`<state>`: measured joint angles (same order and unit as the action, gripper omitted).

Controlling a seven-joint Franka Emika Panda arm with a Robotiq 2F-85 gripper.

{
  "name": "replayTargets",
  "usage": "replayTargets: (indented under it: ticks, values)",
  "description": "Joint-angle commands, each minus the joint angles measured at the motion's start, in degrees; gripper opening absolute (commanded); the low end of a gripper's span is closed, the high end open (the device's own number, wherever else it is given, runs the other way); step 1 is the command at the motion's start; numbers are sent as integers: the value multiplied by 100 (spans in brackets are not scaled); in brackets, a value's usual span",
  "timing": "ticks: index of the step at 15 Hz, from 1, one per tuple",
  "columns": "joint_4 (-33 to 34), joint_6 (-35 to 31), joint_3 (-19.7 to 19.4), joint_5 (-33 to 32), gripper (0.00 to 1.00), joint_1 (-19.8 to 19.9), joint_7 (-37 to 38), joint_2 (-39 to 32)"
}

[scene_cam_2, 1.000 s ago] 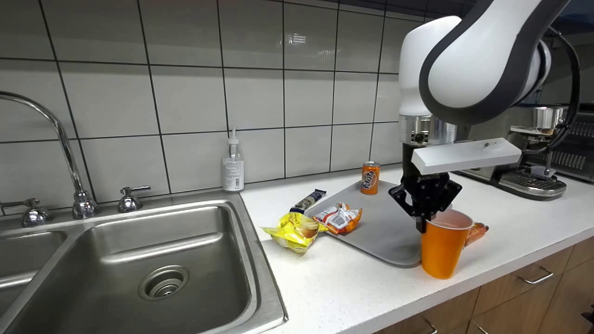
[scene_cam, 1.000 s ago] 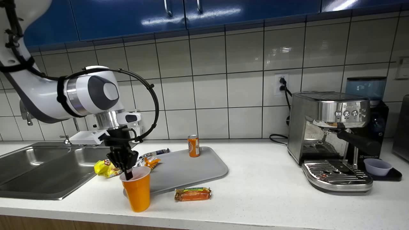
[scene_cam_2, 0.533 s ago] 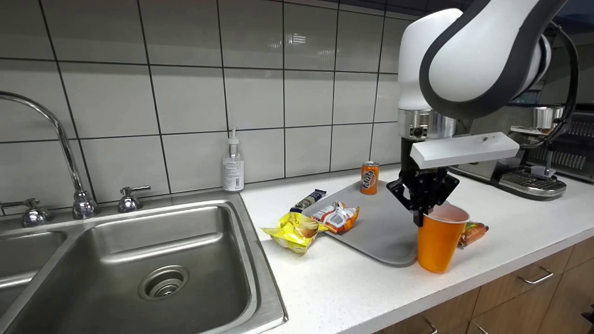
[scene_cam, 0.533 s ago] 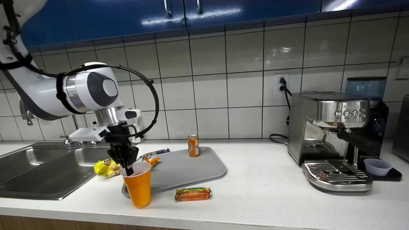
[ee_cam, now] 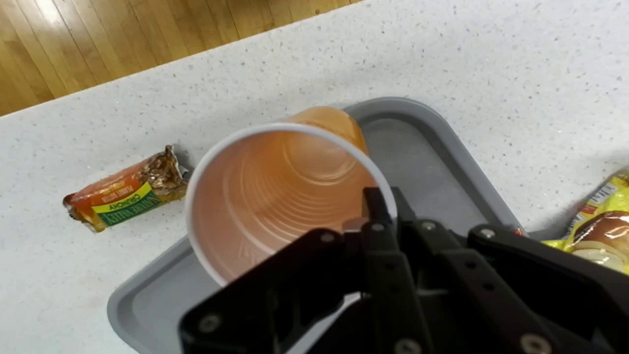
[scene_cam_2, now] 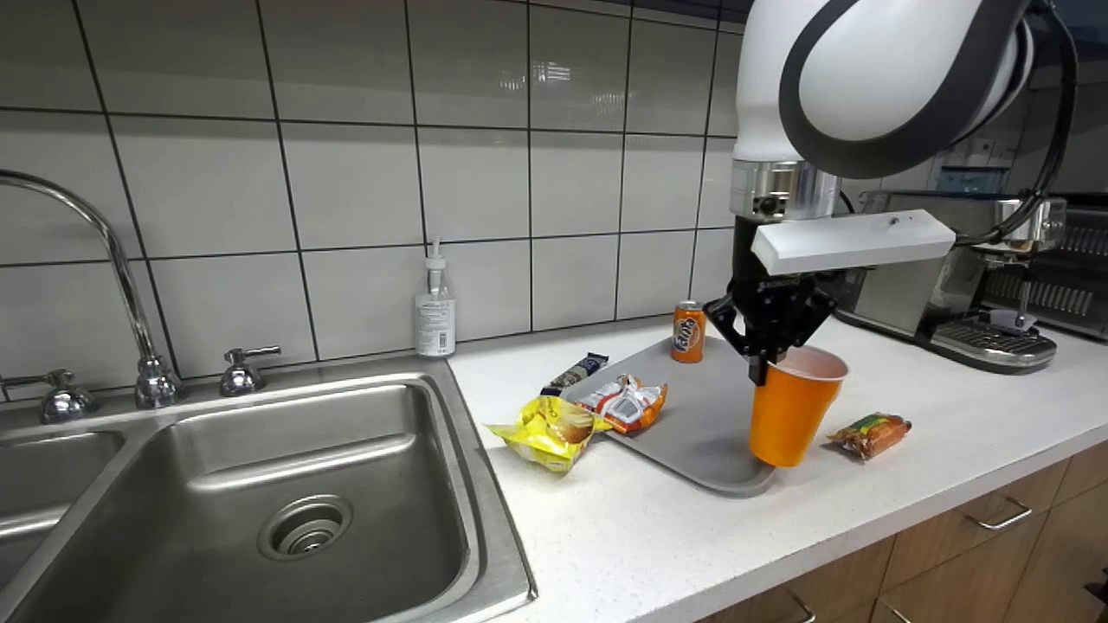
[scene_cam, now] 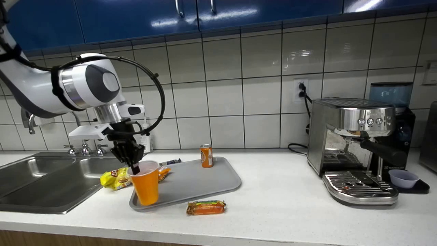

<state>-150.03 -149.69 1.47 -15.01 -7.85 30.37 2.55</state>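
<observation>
I have the gripper point(ee_cam: 390, 202) closed almost fully, pinching the orange cup point(scene_cam_2: 789, 417) at its rim, one finger inside. The cup leans just below the gripper, over an edge of the gray tray point(scene_cam: 201, 179). Past the cup from the gripper, a wrapped bar point(scene_cam: 206, 207) lies on the tabletop point(scene_cam: 280, 212).
</observation>
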Motion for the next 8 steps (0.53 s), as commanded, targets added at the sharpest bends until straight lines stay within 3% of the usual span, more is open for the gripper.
replayTargets:
  ticks: [1, 8]
  values:
    - [60, 174, 242, 17, 1, 127, 1, 239]
    - [342, 37, 310, 54, 1, 151, -105, 7]
